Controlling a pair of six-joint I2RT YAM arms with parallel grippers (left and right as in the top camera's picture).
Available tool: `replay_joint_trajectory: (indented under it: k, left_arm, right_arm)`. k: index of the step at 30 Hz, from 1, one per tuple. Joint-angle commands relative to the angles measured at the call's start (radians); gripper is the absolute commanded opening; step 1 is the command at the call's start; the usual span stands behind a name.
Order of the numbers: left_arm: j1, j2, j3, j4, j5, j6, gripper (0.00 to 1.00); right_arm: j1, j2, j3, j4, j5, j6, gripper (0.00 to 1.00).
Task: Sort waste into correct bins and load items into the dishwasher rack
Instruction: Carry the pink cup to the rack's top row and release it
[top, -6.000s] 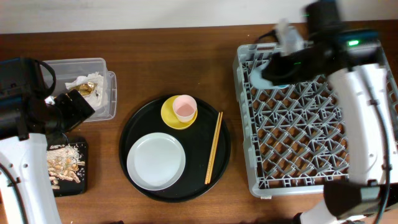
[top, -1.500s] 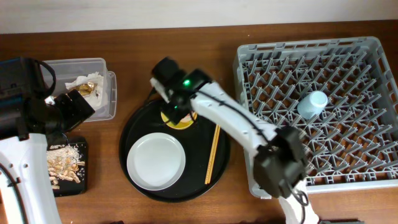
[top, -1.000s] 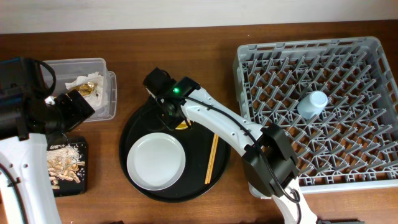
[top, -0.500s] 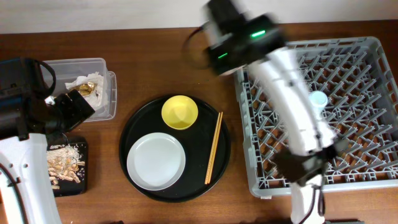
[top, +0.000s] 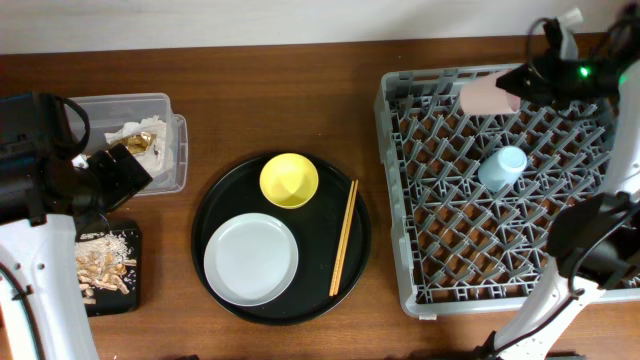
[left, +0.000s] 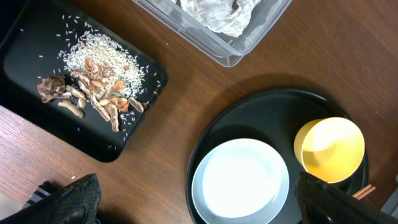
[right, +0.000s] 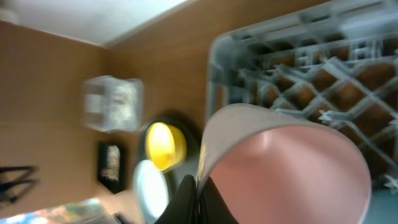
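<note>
My right gripper (top: 520, 82) is shut on the rim of the pink cup (top: 488, 94) and holds it over the back edge of the grey dishwasher rack (top: 400, 200); the cup fills the right wrist view (right: 292, 168). A light blue cup (top: 502, 167) lies in the rack. The yellow dish (top: 289, 180), grey plate (top: 251, 259) and chopsticks (top: 344, 237) rest on the round black tray (top: 220, 200). My left gripper (left: 196, 202) is open and empty above the table left of the tray. The clear tub (top: 165, 110) holds paper and foil. The shallow black tray (top: 135, 295) holds rice and scraps.
The plate (left: 240, 182) and yellow dish (left: 329, 149) show in the left wrist view, with the scrap tray (left: 37, 112) and clear tub (left: 230, 53). Bare wooden table lies between the round tray and the rack.
My right arm lifted the pink cup off the yellow dish and swung it right, over the rack's back edge. The left arm has not moved.
</note>
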Motion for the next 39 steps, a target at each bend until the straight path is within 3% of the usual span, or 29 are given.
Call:
replay_joint_trajectory:
  k: [1,4,7,10,31,39]
  left_arm:
    - [0.005,-0.002,0.010,0.002,0.003,-0.005,0.99]
    - [0.005,-0.002,0.010,0.002,0.004,-0.005,0.99]
    - [0.005,-0.002,0.010,0.002,0.003,-0.005,0.99]
    - [0.005,-0.002,0.010,0.002,0.003,-0.005,0.99]
    - [0.005,-0.002,0.010,0.002,0.003,-0.005,0.99]
    - [0.005,-0.002,0.010,0.002,0.004,-0.005,0.99]
  right_arm:
    - [-0.034,0.011,-0.179,0.123,-0.327,-0.081,0.04]
    - [-0.043,0.011,-0.312,0.310,-0.461,-0.060,0.04]
    - [-0.042,0.011,-0.416,0.596,-0.466,0.169,0.04]
    - [-0.043,0.011,-0.486,0.821,-0.326,0.420,0.04]
    - [-0.031,0.093,-0.486,0.827,-0.249,0.452,0.04]
    - [-0.059,0.048,-0.481,0.720,-0.081,0.429,0.08]
